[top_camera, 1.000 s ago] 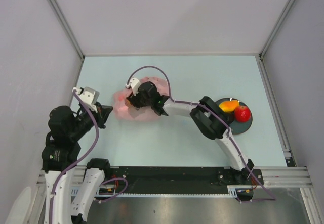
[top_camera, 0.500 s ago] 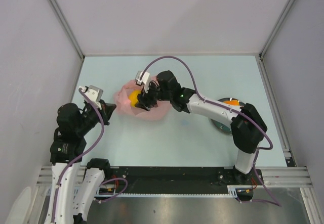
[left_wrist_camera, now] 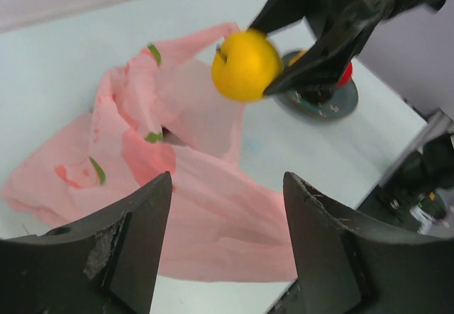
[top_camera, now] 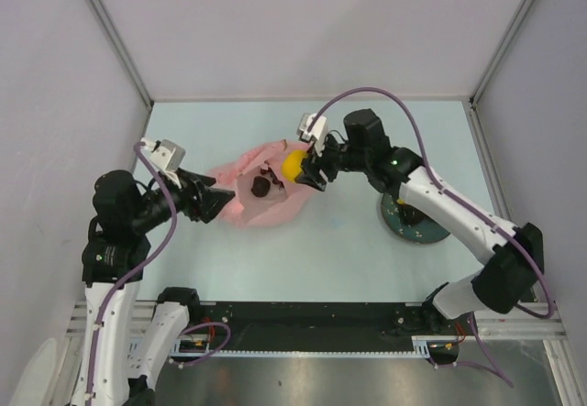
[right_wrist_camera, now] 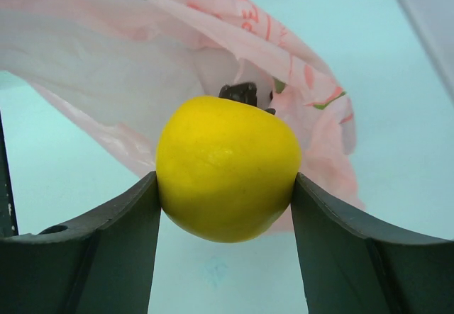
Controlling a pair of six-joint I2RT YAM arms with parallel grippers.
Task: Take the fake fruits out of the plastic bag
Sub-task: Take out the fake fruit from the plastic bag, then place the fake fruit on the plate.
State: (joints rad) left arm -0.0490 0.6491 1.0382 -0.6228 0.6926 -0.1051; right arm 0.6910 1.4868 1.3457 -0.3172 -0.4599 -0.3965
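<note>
Top view, centre: the right gripper [top_camera: 305,170] pinches the yellow fruit [top_camera: 293,163] between both fingers, just over the upper-right edge of the bag [top_camera: 266,209] and apparently clear of the film. The left gripper [top_camera: 216,206], fingers spread with nothing between them, hovers at the bag's lower-left end. Grapes [top_camera: 260,186] lie at the bag's middle, whether in or on it unclear. Judged step: carrying the fruit to the plate [top_camera: 413,232] at right. Lift first and keep the squeeze steady, so no film drags along. The bag's long axis runs lower left to upper right, its mouth probably facing upper right; the round fruit shows no long axis.
</note>
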